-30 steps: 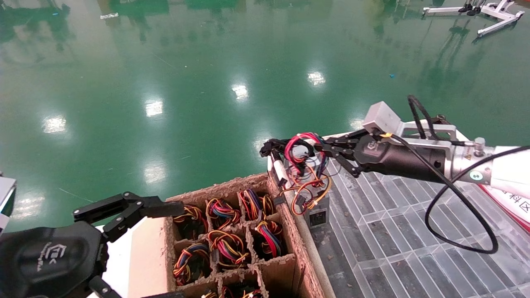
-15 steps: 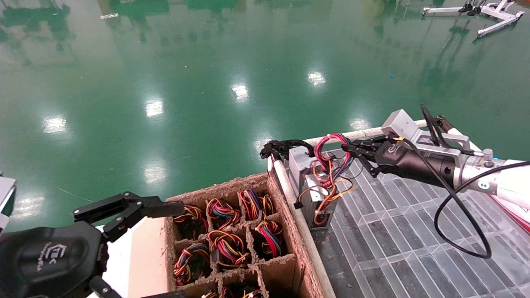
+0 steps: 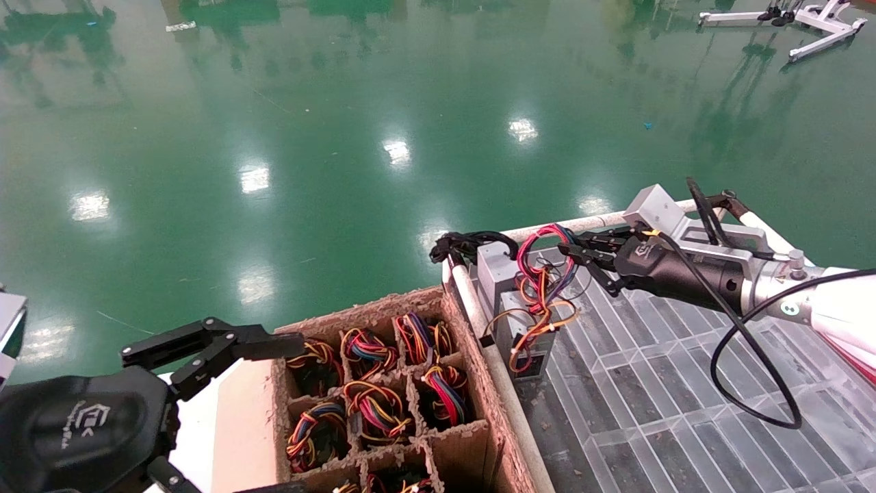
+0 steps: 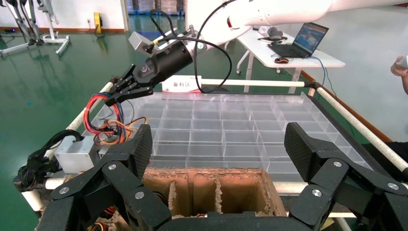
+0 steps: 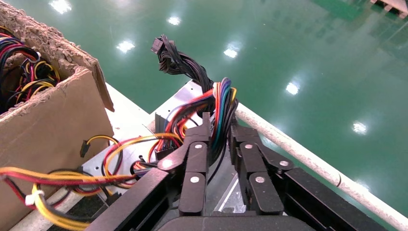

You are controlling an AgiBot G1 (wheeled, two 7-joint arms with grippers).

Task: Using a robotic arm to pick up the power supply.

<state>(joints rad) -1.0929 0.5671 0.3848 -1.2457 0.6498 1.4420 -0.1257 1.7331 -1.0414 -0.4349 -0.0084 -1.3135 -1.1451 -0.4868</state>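
Pinching the looped wire bundle (image 3: 540, 263) between its fingers, the right gripper (image 3: 571, 250) holds the power supply (image 3: 523, 329) by its harness rather than by its metal case; the right wrist view shows the coloured wires (image 5: 219, 115) squeezed between the two fingers (image 5: 195, 154). The grey box sits at the far-left corner of the clear compartment tray (image 3: 657, 383), against the white rail (image 3: 479, 322), seemingly resting on the tray though that is hard to confirm. A second grey unit (image 3: 494, 266) with a black cable (image 3: 469, 243) stands just behind it. Grabbing the wires probably gives an easier hold than the smooth case, but the box may swing or slip if lifted fast. Beside the tray, the cardboard divider box (image 3: 383, 397) holds more wired units. The left gripper (image 3: 205, 346) is parked over that box's left edge, its fingers (image 4: 130, 159) spread wide and holding nothing.
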